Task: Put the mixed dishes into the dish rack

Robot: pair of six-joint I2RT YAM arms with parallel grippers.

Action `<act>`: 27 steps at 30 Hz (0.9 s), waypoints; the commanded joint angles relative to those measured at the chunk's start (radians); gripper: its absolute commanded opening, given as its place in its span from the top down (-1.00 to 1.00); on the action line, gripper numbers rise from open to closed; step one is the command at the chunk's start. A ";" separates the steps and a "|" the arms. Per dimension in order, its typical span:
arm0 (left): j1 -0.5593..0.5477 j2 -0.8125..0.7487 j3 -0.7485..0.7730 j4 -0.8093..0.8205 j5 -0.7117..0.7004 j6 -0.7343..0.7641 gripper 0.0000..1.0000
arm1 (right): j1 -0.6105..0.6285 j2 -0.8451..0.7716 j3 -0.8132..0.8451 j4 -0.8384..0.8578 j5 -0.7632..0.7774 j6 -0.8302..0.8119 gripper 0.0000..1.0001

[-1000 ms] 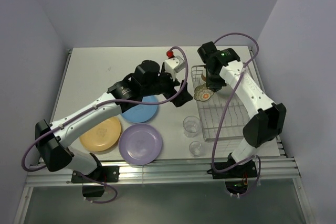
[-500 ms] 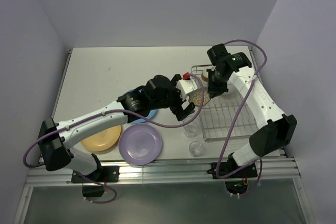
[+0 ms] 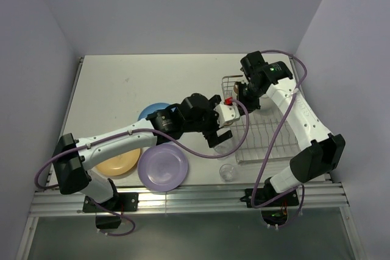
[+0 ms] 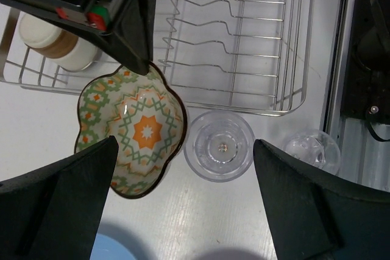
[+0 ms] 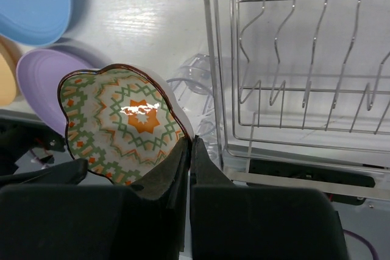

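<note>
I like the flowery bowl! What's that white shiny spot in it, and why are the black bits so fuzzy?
Right wrist view: the white spot on the bowl is glare from the light, not paint; the right fingers look soft, being very near the lens. Left wrist view: no such glare sits on the bowl, and the left fingers look a little blurred while the glass is sharp.

blue plate [image 3: 151, 110] mostly under left arm [image 3: 116, 140], glass [image 5: 192, 77] half behind floral bowl [image 5: 122, 123]
</note>
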 commanded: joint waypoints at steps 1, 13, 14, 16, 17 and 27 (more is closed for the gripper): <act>-0.015 0.016 0.052 -0.012 0.010 0.035 -0.99 | -0.004 -0.062 0.027 0.013 -0.068 0.002 1.00; -0.031 0.091 0.116 -0.082 -0.111 0.070 -0.84 | -0.002 -0.108 0.006 0.016 -0.159 0.013 1.00; -0.031 0.094 0.121 -0.087 -0.116 0.072 -0.77 | -0.004 -0.110 0.007 0.016 -0.159 0.016 1.00; -0.031 0.107 0.136 -0.102 -0.128 0.063 -0.15 | -0.004 -0.119 0.012 0.014 -0.162 0.017 1.00; -0.031 0.110 0.144 -0.107 -0.139 0.052 0.10 | -0.004 -0.122 0.014 0.014 -0.162 0.020 1.00; -0.006 0.056 0.128 -0.073 -0.151 -0.069 1.00 | -0.008 -0.130 0.061 0.030 -0.202 0.022 0.62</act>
